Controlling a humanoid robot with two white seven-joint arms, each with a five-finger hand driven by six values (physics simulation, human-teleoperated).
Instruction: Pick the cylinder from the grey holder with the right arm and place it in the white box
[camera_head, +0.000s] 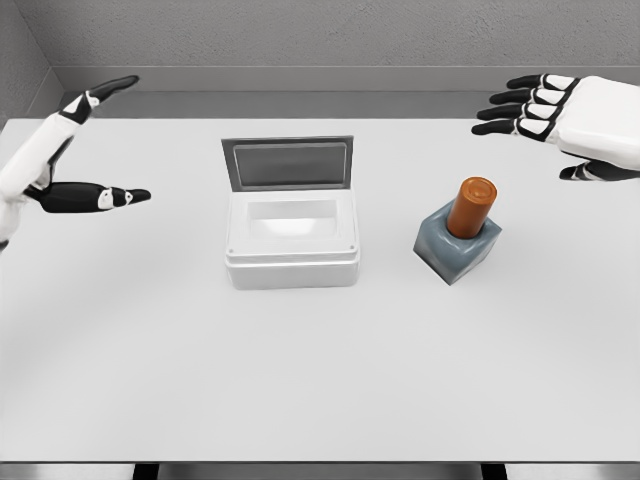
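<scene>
One orange cylinder (471, 207) (upright), grey holder (452, 252)

Table (150, 350) — white box (291, 245); grey holder (455, 250).

Left white five-finger hand (62, 160) enters at left edge, raised, fingers spread, black-tipped thumb pointing toward centre. Right white five-finger hand (565, 120) enters at upper right, fingers extended leftward, loosely parted, thumb below. Neither holds anything.

The orange cylinder (471, 206) stands seated in the grey holder (456, 250), right of the open white box (291, 250). Right hand (570, 122) and left hand (60, 160) hover apart, fingers spread, holding nothing.
</scene>
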